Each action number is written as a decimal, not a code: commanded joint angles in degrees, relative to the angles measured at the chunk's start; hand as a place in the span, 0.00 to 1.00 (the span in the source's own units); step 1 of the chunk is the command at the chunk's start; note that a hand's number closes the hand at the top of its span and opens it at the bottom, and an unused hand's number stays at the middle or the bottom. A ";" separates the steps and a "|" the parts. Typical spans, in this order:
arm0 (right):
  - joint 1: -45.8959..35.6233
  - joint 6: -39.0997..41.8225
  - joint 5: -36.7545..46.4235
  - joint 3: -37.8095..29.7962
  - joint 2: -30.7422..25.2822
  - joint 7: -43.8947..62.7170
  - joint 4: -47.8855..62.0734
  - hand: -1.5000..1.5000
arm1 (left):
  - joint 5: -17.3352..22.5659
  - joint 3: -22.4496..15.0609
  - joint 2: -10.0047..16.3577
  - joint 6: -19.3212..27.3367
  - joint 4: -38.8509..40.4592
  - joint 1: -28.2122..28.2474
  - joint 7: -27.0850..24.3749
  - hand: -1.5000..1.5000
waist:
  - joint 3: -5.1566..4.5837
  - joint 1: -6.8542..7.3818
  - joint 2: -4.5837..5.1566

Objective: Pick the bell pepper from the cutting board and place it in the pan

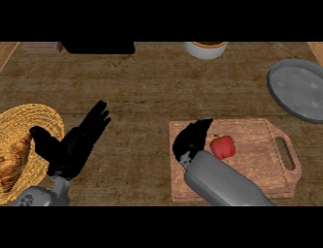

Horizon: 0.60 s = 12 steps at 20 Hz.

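Two hands: both come in from the near edge; only the right one is at the task's thing.
right hand (191, 140): over the left part of the cutting board (264, 167), just left of the bell pepper (223, 147); fingers stretched toward far, released, curled round nothing; cannot tell if they touch it.
bell pepper: red, lying on the board near its middle, not lifted, no grip on it.
why there: hand looks set beside the pepper so thumb and fingers can close on it from the side.
pan (303, 92): grey, round, far right, well apart from the board; pepper not in it.
left hand (74, 145): near left, fingers straight and relaxed, resting over the right edge of the straw mat (6, 126), holding nothing; probably parked out of the way.
bread (13, 162): lies on the mat, no part in the task.
step: likely the approach before the grasp.
progress: early, pick not yet done.
next: close round the pepper, lift, carry far and right to the pan.
risk: a nudge could slide or roll the pepper on the board.
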 commanded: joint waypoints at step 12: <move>0.55 8.34 11.13 -1.55 3.08 10.21 3.34 0.00 | -1.97 0.47 -1.79 0.57 -1.64 1.19 0.19 0.50 | 0.17 -0.59 0.20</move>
